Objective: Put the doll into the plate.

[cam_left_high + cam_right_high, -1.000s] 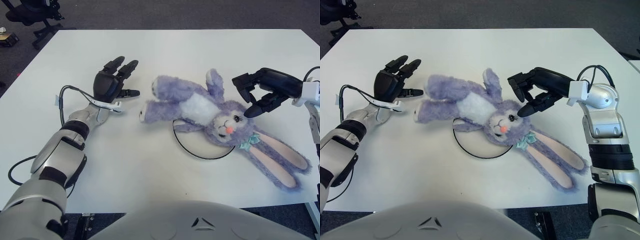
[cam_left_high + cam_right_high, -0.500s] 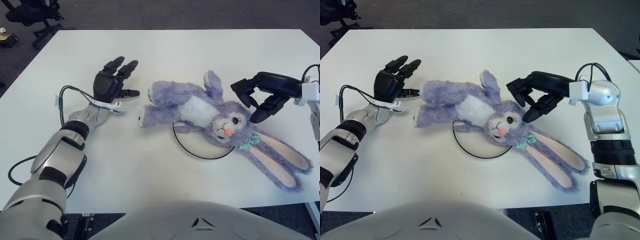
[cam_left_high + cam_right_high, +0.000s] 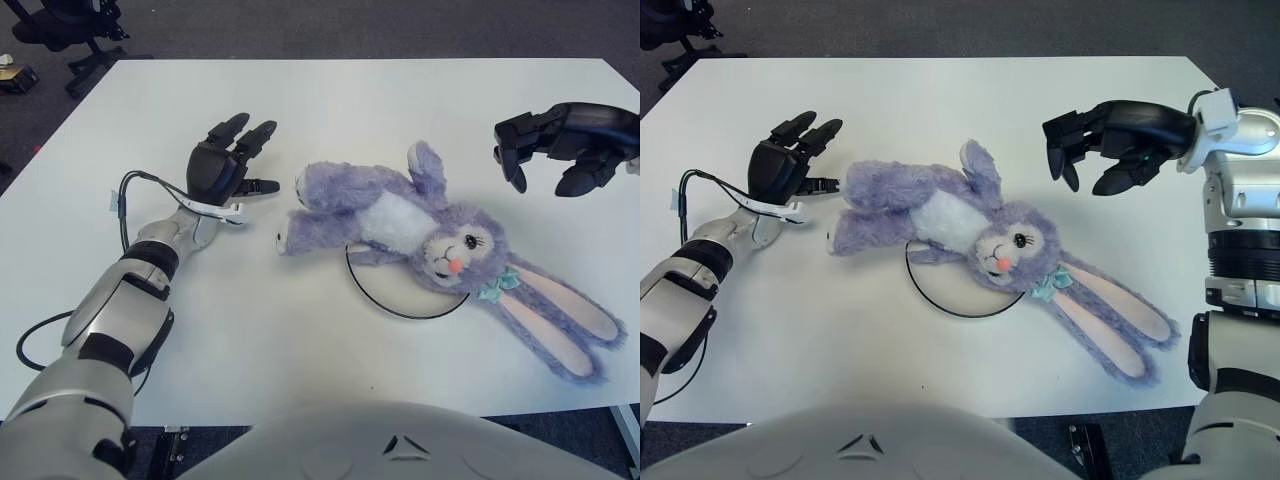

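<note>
The black right hand [image 3: 1110, 150] had lifted away from the purple plush rabbit doll [image 3: 980, 225], fingers spread and empty; the doll lay across the white black-rimmed plate [image 3: 950, 290]. The left hand [image 3: 225, 165] stayed open beside its feet. Only the right eye view showed the right forearm.

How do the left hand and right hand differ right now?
The left hand shows beside the doll's feet, fingers extended; the right hand shows past the doll's head on the other side, fingers curled downward. The left is nearer the doll, the right clearly apart. Both are black and hold nothing.
</note>
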{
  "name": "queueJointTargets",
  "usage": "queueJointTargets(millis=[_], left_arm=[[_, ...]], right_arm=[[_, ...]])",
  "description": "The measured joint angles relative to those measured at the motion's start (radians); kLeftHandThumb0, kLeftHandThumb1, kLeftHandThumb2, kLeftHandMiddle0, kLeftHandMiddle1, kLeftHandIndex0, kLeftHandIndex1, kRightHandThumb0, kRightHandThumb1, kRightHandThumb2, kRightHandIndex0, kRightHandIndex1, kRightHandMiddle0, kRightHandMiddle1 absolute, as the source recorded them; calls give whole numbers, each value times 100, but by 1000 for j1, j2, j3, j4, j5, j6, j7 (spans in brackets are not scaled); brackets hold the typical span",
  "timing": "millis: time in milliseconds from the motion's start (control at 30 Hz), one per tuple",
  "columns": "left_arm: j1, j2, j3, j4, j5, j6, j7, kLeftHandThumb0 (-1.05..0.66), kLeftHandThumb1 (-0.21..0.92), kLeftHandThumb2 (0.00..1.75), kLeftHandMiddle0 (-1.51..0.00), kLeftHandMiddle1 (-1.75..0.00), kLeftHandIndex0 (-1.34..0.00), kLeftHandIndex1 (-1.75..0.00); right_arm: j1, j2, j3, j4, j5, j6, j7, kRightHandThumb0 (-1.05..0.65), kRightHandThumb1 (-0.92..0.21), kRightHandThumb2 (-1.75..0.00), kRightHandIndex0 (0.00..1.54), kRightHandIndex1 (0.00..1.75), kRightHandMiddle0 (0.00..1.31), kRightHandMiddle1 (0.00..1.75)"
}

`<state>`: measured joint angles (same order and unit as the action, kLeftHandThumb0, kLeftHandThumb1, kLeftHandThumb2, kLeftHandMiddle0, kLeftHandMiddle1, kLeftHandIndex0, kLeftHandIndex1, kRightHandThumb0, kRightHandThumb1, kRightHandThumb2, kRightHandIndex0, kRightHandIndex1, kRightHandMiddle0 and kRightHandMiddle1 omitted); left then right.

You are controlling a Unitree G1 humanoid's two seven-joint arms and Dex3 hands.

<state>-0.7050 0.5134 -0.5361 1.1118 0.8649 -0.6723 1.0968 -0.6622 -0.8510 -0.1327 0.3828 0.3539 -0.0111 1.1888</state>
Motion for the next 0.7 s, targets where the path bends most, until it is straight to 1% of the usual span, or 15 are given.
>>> queueJointTargets(millis=[67, 100, 133, 233, 267, 333, 467, 567, 700], left_arm=[[0, 1, 0, 0, 0, 0, 0, -15, 92, 5, -65, -2, -59, -18], [1, 1, 0, 1, 0, -1, 0, -15, 92, 5, -65, -2, -59, -18], [1, 2, 0, 1, 0, -1, 0, -15, 92, 6, -65, -2, -59, -19], [1, 2, 0, 1, 0, -3, -4, -16, 92, 7, -65, -2, -58, -19], [1, 2, -1, 1, 0, -3, -5, -16, 92, 7, -65, -2, -58, -19], [1, 2, -1, 2, 0, -4, -6, -17, 92, 9, -65, -2, -58, -19], [1, 3, 1, 2, -3, -14, -20, -21, 92, 14, -65, -2, -57, -19], [4, -2, 18, 3, -39, -53, -62, -24, 92, 19, -64, -2, -55, -18], [10, -12, 49, 7, -98, -108, -134, -26, 92, 22, -63, -1, -52, -16]], right_arm=[[0, 6, -2, 11, -2, 8, -20, -54, -89, -1, 49, 174, 43, 125], [0, 13, -5, 12, -9, 16, -43, -35, -87, -10, 53, 157, 49, 125], [1, 22, -9, 12, -14, 21, -74, -22, -86, -16, 56, 146, 53, 124], [6, 54, -33, 7, -30, 41, -198, -7, -86, -25, 54, 138, 53, 129], [8, 62, -39, 4, -32, 46, -230, -6, -86, -26, 53, 137, 53, 130], [11, 78, -46, 0, -33, 51, -276, -3, -87, -31, 47, 141, 47, 136], [12, 137, -67, 0, -30, 58, -371, -1, -88, -35, 41, 146, 41, 143], [13, 174, -68, 3, -29, 81, -412, -1, -89, -34, 41, 146, 41, 143], [20, 200, -66, 4, -36, 94, -441, -1, -90, -31, 42, 144, 42, 142]])
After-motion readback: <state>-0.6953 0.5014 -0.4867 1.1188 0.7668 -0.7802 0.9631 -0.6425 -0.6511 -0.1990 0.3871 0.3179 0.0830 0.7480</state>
